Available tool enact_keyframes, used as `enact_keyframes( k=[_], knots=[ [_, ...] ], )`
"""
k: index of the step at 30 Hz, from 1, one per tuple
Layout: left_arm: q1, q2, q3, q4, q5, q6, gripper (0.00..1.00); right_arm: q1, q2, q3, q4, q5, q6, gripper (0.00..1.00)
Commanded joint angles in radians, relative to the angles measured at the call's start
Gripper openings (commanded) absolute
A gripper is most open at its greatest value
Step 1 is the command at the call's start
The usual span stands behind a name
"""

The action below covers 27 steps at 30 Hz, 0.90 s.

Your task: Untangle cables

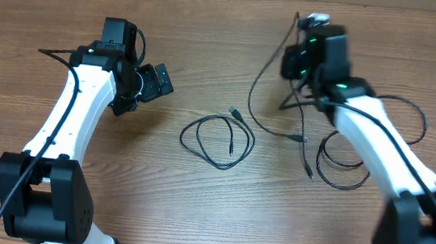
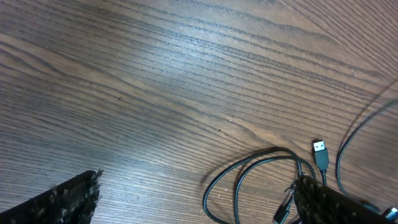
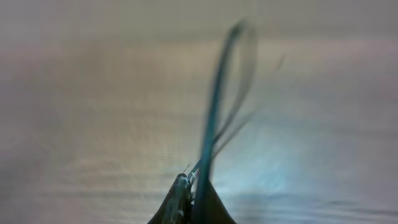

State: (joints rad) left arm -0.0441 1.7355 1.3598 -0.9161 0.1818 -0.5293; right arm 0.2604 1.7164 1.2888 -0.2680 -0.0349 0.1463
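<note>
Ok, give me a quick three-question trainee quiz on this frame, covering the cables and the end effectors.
1. True or false: the left end effector holds the coiled cable.
2. Pick one. The right end effector is: A) open and empty; B) shut on the lifted cable; C) out of every view.
3. Fill in: the coiled cable lies flat on the ____.
Key: 1 false, it is open and apart from the cable; 2 B; 3 table.
</note>
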Motion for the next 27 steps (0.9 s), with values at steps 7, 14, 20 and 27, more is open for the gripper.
enact_keyframes(
  k=[7, 14, 20, 27],
  knots=[
    [-0.002, 0.010, -0.007, 0.005, -0.009, -0.013, 0.99, -0.156, -0.272, 0.010, -0.087, 0.177, 0.080, 0.04],
    [-0.002, 0.010, -0.007, 0.005, -0.010, -0.013, 1.00, -0.336, -0.461, 0.009, -0.205, 0.402, 0.263, 0.04],
    [-0.002, 0.010, -0.007, 0.005, -0.009, -0.013, 0.99, -0.467, -0.531, 0.009, -0.322, 0.397, 0.389, 0.04],
    [-0.002, 0.010, -0.007, 0.005, -0.009, -0.013, 1.00, -0.478, -0.515, 0.007, -0.418, 0.373, 0.389, 0.04]
  ],
)
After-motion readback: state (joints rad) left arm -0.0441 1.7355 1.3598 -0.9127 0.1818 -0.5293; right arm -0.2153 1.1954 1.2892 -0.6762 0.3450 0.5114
